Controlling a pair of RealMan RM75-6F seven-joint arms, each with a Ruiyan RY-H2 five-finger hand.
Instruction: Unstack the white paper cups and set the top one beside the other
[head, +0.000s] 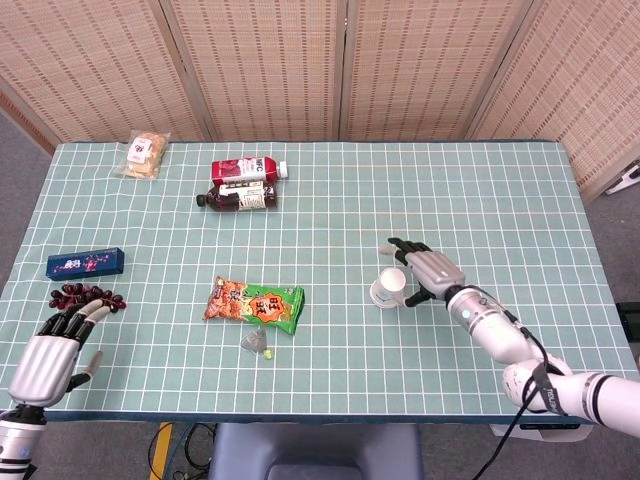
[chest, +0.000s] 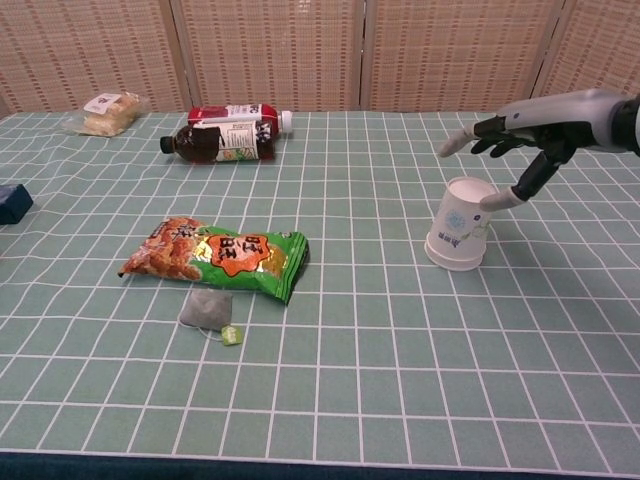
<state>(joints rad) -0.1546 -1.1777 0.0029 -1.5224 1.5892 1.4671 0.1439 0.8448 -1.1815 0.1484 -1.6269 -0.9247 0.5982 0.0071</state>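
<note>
The white paper cups (head: 389, 288) (chest: 462, 224) stand upside down as one stack, right of the table's middle, with a faint blue print on the side. My right hand (head: 428, 272) (chest: 522, 128) hovers just right of and above the stack, fingers spread around its top; the thumb tip lies close to the upper rim, and contact cannot be told. It holds nothing. My left hand (head: 50, 355) hovers over the table's near left corner, fingers loosely bent, with nothing in it; only the head view shows it.
An orange and green snack bag (head: 254, 304) (chest: 219, 252) lies left of the cups, with a tea bag (chest: 208, 311) in front of it. Two bottles (head: 240, 183) lie at the back, a bread packet (head: 144, 154) far left. A blue box (head: 85, 263) and dark grapes (head: 86, 295) sit near my left hand.
</note>
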